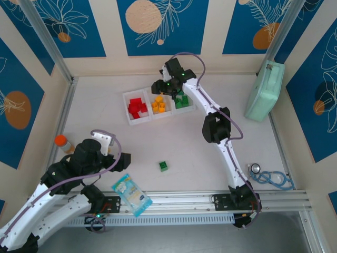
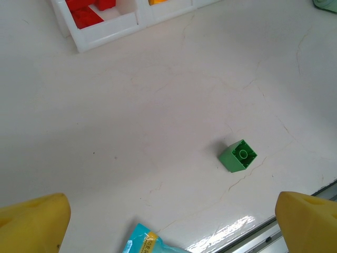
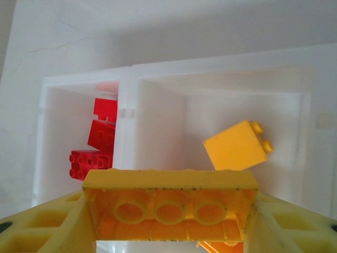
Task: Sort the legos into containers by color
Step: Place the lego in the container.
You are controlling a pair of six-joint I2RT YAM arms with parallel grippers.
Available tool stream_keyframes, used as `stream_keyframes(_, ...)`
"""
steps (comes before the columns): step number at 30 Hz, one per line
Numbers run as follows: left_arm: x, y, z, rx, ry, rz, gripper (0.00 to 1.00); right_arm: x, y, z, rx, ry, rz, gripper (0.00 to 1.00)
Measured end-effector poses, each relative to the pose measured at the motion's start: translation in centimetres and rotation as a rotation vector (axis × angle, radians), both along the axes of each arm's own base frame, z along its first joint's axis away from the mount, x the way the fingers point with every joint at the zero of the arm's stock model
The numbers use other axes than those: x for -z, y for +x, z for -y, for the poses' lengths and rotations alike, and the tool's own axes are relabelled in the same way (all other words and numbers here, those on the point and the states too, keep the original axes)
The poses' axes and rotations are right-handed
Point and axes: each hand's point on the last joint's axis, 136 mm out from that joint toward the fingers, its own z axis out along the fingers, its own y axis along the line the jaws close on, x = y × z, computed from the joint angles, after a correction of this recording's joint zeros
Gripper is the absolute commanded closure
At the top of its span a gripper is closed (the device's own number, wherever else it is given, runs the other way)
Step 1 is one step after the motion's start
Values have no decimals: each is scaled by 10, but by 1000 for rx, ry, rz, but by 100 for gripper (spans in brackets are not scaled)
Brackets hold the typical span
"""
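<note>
– Up near the top centre of the overhead frame, what's your right arm doing? Got anything in it?

– Yep, I've got the right gripper (image 3: 170, 216) clamped on a long yellow brick (image 3: 170, 192), one finger pressing each end. On my wrist cam it hangs over the middle compartment of the white tray (image 3: 131, 84), where another yellow brick (image 3: 237, 145) lies tilted. Red bricks (image 3: 100, 142) sit in the compartment to the left. Something orange peeks out under the held brick. Probably another lego, but I can't tell.

– And the left?

– Left gripper (image 2: 171, 224) is spread wide with nothing between the fingers (image 2: 31, 221), hovering over bare table (image 2: 131, 105) at the lower left of the overhead. One green brick (image 2: 238, 155) sits loose, right of centre in that wrist frame, well apart from the tray. Green bricks (image 1: 181, 100) sit in the tray's right compartment. Snack packet (image 2: 147, 243) pokes in at the bottom edge.
</note>
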Motion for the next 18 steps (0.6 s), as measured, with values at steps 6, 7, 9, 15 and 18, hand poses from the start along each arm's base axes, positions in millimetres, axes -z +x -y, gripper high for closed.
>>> stream_keyframes(6, 0, 1, -1, -6, 4, 3, 1, 14, 3, -6, -2, 48, -41, 22)
stream_keyframes(7, 0, 1, -1, -6, 4, 3, 1, 14, 2, -8, -4, 56, -46, 19)
stream_keyframes(9, 0, 1, -1, -6, 4, 3, 1, 14, 1, -9, -6, 64, -54, 14)
stream_keyframes(15, 0, 1, -1, -7, 4, 3, 1, 5, 1, -10, -6, 75, -46, 4)
stream_keyframes(18, 0, 1, -1, -7, 3, 4, 1, 3, -4, -10, -2, 64, -57, 0)
